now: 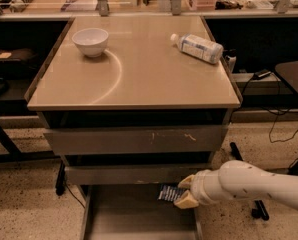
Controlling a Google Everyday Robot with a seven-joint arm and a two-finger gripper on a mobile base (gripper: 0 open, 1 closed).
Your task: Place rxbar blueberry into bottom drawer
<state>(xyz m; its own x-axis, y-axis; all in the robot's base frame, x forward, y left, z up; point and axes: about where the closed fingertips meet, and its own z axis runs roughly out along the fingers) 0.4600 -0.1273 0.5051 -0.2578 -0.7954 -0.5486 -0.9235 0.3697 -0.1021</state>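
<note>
Risks first, biggest item down.

The table itself was not the problem. The middle drawer front sat just above the work point at lower centre, so any upward drift could have knocked the load against its lower edge.

The bottom drawer was pulled out at bottom centre with its grey floor open to view. Its right wall ran close under the wrist. My read: a release biased to the right could have dropped the load on that wall or outside on the floor.

The arm came in from the lower right, low and nearly level. Pushing further left risked bumping the drawer wall and shifting the drawer.

The gripper was right of lower centre, its two tan fingers pinching the snack bar by its right end. The snack bar stuck out to the left, roughly flat, held over the right rear part of the drawer floor and just below the middle drawer front. I couldn't tell whether it touched the floor. The grip was only on the end, so it could have twisted or slipped early.

Containers:
- bottom drawer: nothing seen lying in it.
- top drawer and middle drawer: fronts only, insides hidden.
- bowl, upper left on the table: looked empty.
- bottle, upper right, lying on its side: contents unclear.
</note>
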